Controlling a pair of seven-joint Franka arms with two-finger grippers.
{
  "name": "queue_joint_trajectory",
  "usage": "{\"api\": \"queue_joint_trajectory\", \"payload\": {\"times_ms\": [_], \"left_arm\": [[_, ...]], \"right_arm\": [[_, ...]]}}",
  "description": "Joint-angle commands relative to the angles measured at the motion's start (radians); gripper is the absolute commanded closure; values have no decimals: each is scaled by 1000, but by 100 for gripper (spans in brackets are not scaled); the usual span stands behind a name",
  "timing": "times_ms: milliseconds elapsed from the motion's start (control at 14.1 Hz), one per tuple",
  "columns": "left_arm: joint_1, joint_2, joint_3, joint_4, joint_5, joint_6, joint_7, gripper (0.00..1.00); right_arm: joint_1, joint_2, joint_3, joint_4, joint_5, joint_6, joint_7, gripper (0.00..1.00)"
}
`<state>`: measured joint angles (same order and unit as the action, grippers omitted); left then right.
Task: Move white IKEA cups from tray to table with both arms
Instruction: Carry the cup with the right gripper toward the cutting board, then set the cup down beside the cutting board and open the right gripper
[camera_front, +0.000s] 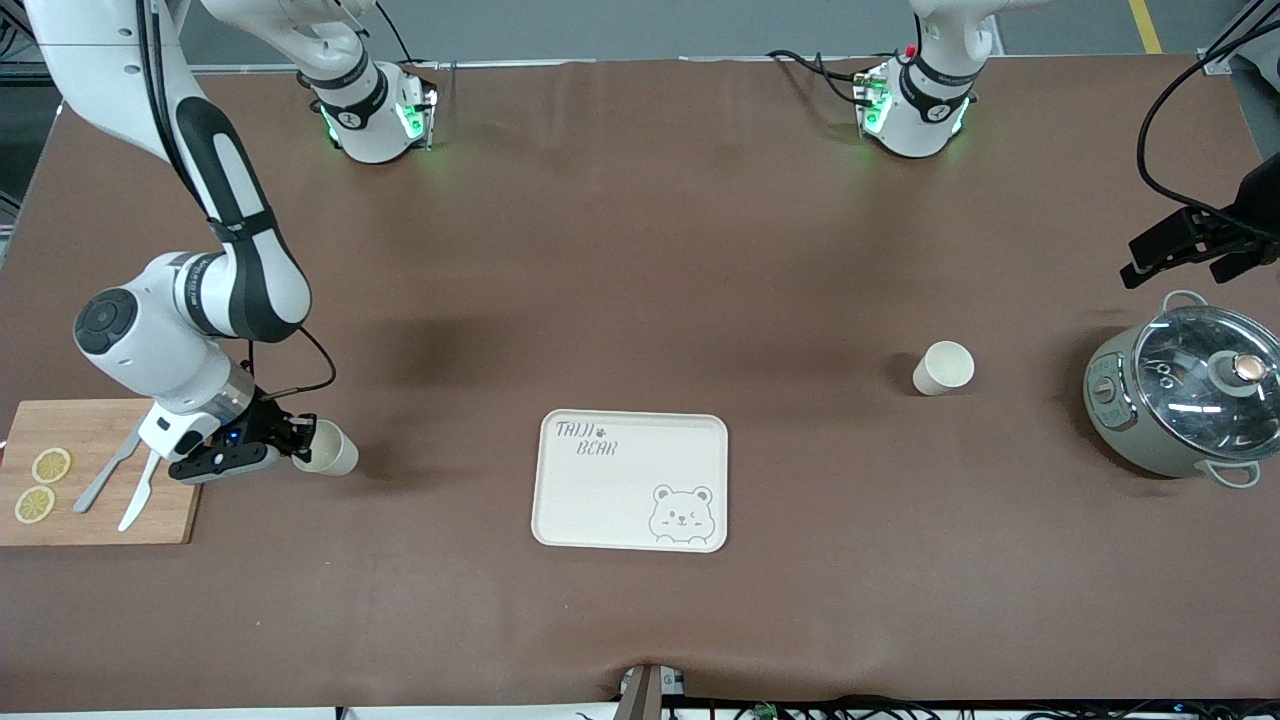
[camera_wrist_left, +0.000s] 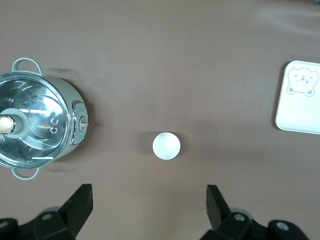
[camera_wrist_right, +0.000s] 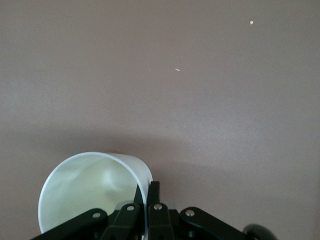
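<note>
Pinching round cup (camera_front: 330, 449) rim, right pincer (camera_front: 296, 441), left pincer (camera_wrist_left: 149, 205) spread above smooth tumbler (camera_wrist_left: 166, 145).

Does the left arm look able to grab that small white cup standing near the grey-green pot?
Probably yes. The left end effector hangs open, and nothing lies between it and the upright small white cup; the grey-green pot with glass lid stands apart to one side.
</note>
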<state>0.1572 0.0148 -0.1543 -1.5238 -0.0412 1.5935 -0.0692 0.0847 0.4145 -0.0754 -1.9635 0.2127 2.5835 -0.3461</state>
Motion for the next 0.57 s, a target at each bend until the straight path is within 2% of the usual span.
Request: {"api": "queue_joint_trajectory", "payload": {"times_ms": [0,497], "left_arm": [[1,2,-2,11,-16,-17,14,0],[1,4,-2,11,-16,-17,12,0]], "right_arm": [[0,-19,6,-47,25,56,-25,100],[6,47,23,-55,25,182,-25,100]]}}
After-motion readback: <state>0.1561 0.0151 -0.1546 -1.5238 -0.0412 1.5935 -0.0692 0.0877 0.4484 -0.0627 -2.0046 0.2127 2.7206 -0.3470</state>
